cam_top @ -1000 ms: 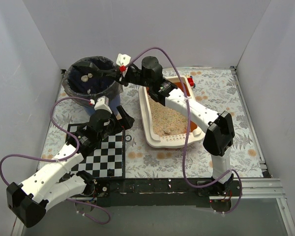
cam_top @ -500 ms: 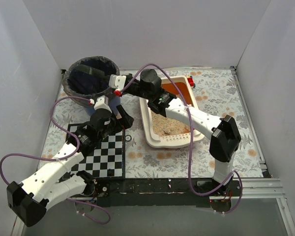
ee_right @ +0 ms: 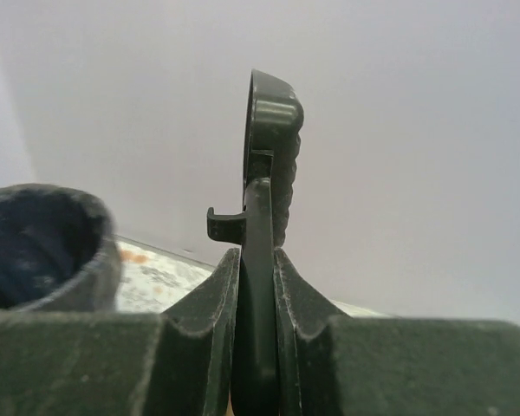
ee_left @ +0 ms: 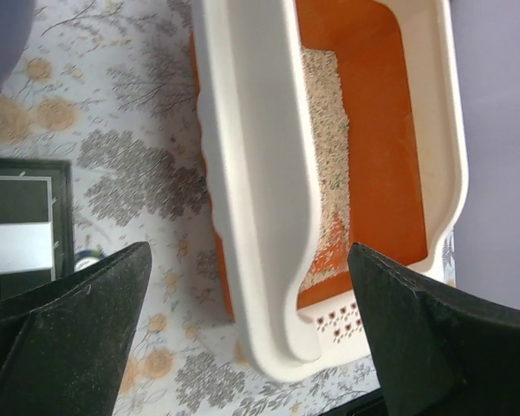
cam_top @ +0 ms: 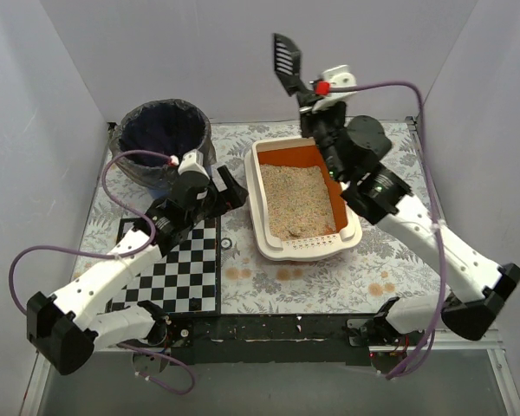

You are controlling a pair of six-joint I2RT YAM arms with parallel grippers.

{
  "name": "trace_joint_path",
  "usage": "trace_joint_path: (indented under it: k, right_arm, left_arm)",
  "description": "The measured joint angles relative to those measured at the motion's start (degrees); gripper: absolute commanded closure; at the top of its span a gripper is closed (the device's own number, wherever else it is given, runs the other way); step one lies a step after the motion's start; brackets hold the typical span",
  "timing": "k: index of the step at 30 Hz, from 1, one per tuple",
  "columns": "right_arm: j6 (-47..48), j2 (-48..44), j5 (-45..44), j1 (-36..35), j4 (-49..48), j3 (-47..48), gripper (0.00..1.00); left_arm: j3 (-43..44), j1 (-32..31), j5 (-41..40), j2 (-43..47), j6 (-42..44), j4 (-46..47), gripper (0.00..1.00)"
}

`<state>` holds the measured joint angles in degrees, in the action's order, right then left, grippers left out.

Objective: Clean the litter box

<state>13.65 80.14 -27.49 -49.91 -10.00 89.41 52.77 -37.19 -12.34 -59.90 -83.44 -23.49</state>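
Observation:
The cream-white litter box [cam_top: 254, 195], with an orange floor and beige litter [cam_top: 296, 199], sits mid-table, its slotted ledge at the near end. My right gripper [cam_top: 308, 94] is shut on the handle of a black slotted scoop [cam_top: 286, 59] and holds it high above the box's far end. In the right wrist view the scoop [ee_right: 273, 139] stands edge-on between the fingers [ee_right: 210, 303]. My left gripper [cam_top: 231, 189] is open and empty just left of the box. In the left wrist view the box's left wall [ee_left: 247, 156] lies between the spread fingers [ee_left: 78, 321].
A round blue bin with a dark bag [cam_top: 160, 139] stands at the back left and shows in the right wrist view [ee_right: 35, 243]. A black-and-white checkered mat [cam_top: 182, 269] lies at the front left, with a small ring [cam_top: 226, 245] beside it. White walls enclose the table.
My right arm has swung from over the bin up and to the right, raising the scoop high. My left gripper has moved back and right, closer to the box's left wall.

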Motion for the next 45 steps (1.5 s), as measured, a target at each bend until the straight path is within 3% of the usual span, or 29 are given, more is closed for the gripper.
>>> trace_joint_path:
  k: [4,8,12,16,20,25,37,45]
  right_arm:
    - [-4.39,-7.87,-5.53,5.14,9.01,-4.28,0.99]
    - [-12.13,-7.50,-8.35,11.37,23.19,-5.46,0.99]
    - [-18.84,-3.80,-0.35,17.88,37.86,-7.50,0.99]
    - [-22.58,-1.84,12.20,20.59,45.99,-8.79,0.99]
    - [-25.24,2.03,25.49,20.61,48.02,-6.19,0.99]
    - [-27.52,11.63,34.25,20.33,47.67,-0.04,0.99]
    - [-32.85,29.99,37.03,21.53,49.57,13.99,0.99]
    - [-34.51,32.13,28.55,24.04,53.35,17.18,0.99]
  left_arm:
    - [5.68,0.00,1.25,-7.91,0.15,2.58,0.02]
    - [12.55,0.11,5.11,-18.12,1.31,5.70,0.02]
    - [19.69,0.55,8.66,-28.24,2.38,5.40,0.15]
    - [26.73,1.38,10.36,-37.18,3.58,2.58,0.30]
    - [30.62,2.29,9.97,-41.86,5.40,-1.62,0.53]
    - [34.77,2.82,8.04,-44.87,7.63,-6.86,0.66]
    - [36.22,3.48,9.18,-45.46,10.95,-8.26,0.73]
    - [36.09,5.22,12.17,-45.55,13.09,-7.28,0.71]
